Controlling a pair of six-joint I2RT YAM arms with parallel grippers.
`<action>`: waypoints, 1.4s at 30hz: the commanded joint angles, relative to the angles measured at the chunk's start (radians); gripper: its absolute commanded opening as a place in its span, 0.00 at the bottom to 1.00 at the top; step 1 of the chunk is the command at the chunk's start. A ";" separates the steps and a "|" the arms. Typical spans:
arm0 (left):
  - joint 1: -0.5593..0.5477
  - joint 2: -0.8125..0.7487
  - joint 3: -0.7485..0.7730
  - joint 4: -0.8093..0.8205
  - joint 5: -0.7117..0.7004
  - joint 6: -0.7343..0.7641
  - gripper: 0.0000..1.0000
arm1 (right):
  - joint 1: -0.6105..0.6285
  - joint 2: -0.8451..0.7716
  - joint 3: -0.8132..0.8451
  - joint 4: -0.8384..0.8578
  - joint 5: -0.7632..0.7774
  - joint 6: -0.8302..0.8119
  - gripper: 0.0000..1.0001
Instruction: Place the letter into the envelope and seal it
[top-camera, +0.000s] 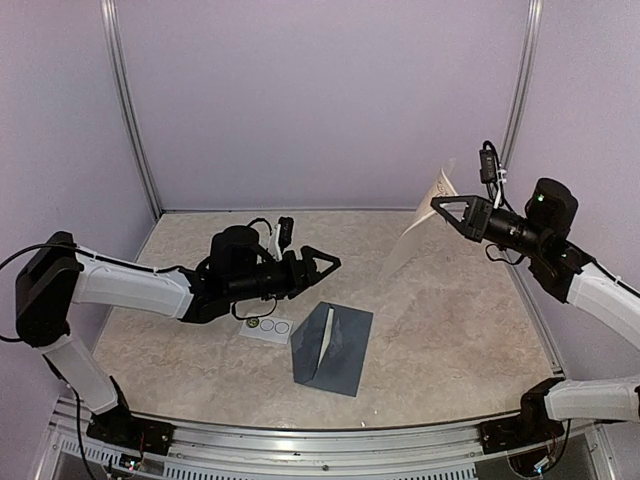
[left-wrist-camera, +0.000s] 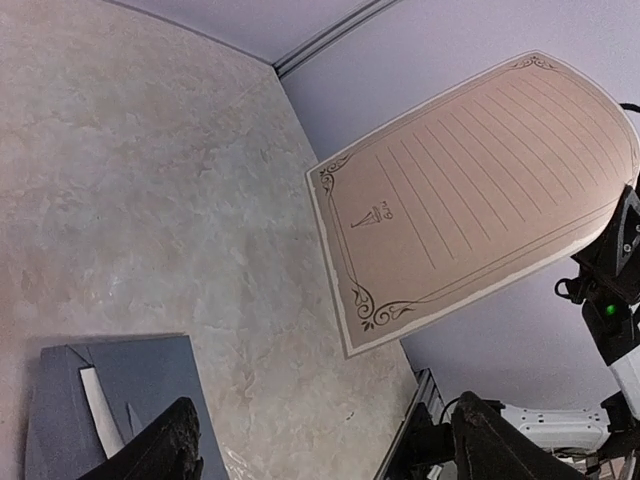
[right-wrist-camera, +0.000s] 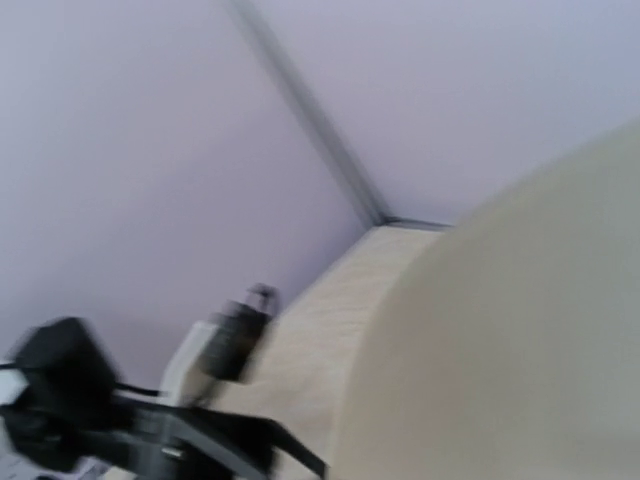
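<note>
The letter (top-camera: 415, 232), a cream sheet with ruled lines and a decorative border (left-wrist-camera: 470, 190), hangs in the air at the right with its lower corner near the table. My right gripper (top-camera: 437, 204) is shut on its upper edge. In the blurred right wrist view the letter (right-wrist-camera: 500, 350) fills the right side and hides the jaws. The dark blue-grey envelope (top-camera: 345, 348) lies on the table in front of centre, its flap open (left-wrist-camera: 110, 395). My left gripper (top-camera: 322, 263) hovers open just behind the envelope, holding nothing (left-wrist-camera: 330, 455).
A small white sticker strip (top-camera: 267, 326) with circles lies left of the envelope, under the left arm. Lilac walls with metal corner posts (top-camera: 130, 110) close in the marbled tabletop (top-camera: 450, 330). A metal rail (top-camera: 330, 440) runs along the near edge.
</note>
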 joint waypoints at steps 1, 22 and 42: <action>0.007 -0.063 -0.077 0.174 0.087 -0.140 0.82 | 0.088 0.028 0.080 0.023 -0.045 -0.027 0.00; 0.007 -0.060 -0.148 0.482 0.198 -0.341 0.90 | 0.268 0.068 0.161 0.206 -0.218 0.005 0.00; -0.024 -0.029 -0.074 0.360 0.238 -0.385 0.92 | 0.296 0.029 0.134 0.269 -0.283 0.009 0.00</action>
